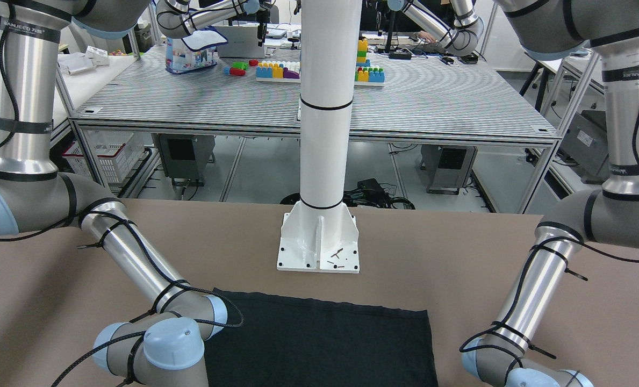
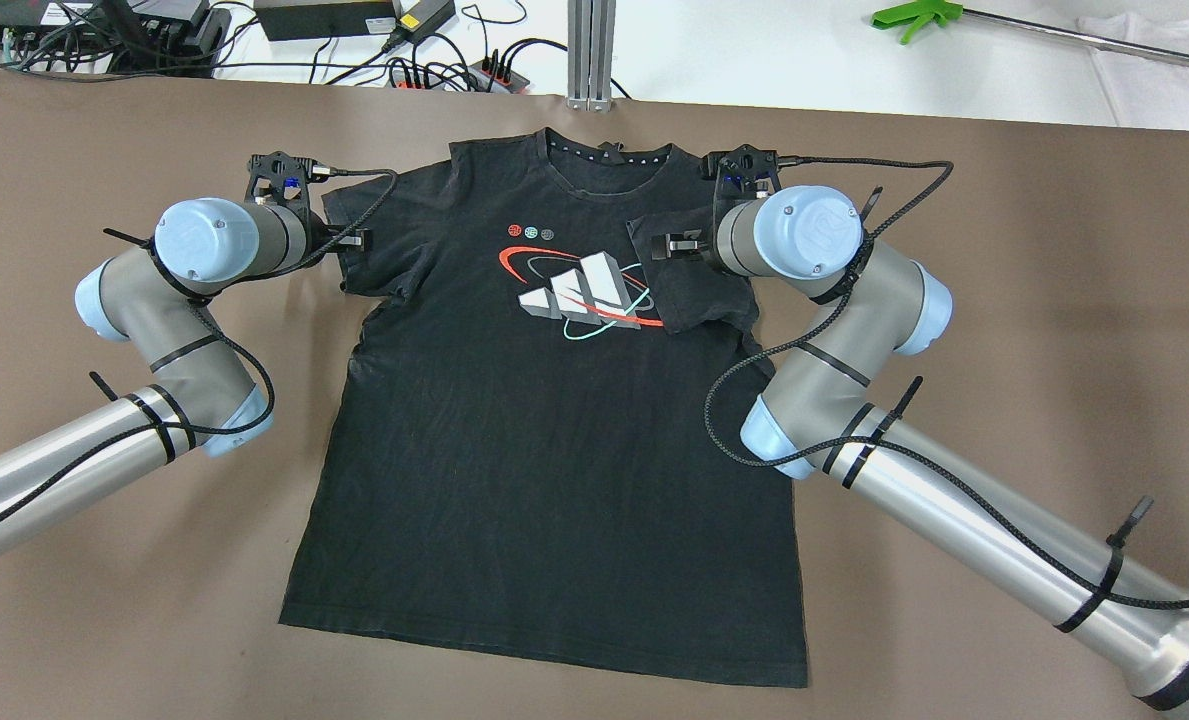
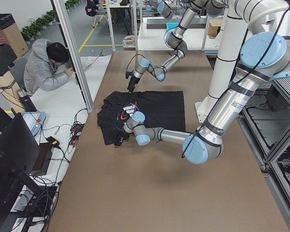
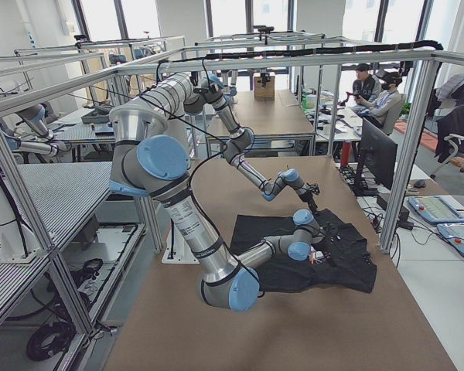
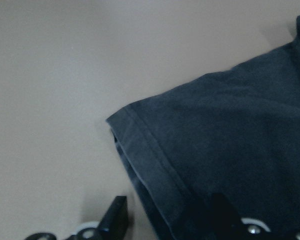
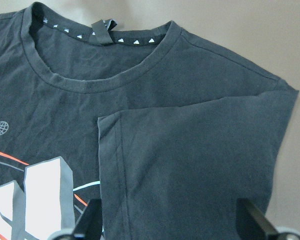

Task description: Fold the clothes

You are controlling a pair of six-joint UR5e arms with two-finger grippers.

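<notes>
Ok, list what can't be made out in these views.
Shirt, front view: only the hem end shows; the bottom edge cuts off the rest.
Left gripper, left wrist view: fingertips blurred at the bottom edge; grip on the sleeve unclear.
Logo, overhead: one end hidden under the folded sleeve.

Overhead and wrists (close) share shirt (image 2: 554, 450).

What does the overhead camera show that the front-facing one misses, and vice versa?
Only overhead: the whole T-shirt, its collar, printed logo, right sleeve folded inward, plus the left hand and right hand by the sleeves. Only front-facing: the white post, its base plate, and a second table with coloured blocks. Both: the T-shirt on the brown table, the left arm and right arm.
</notes>
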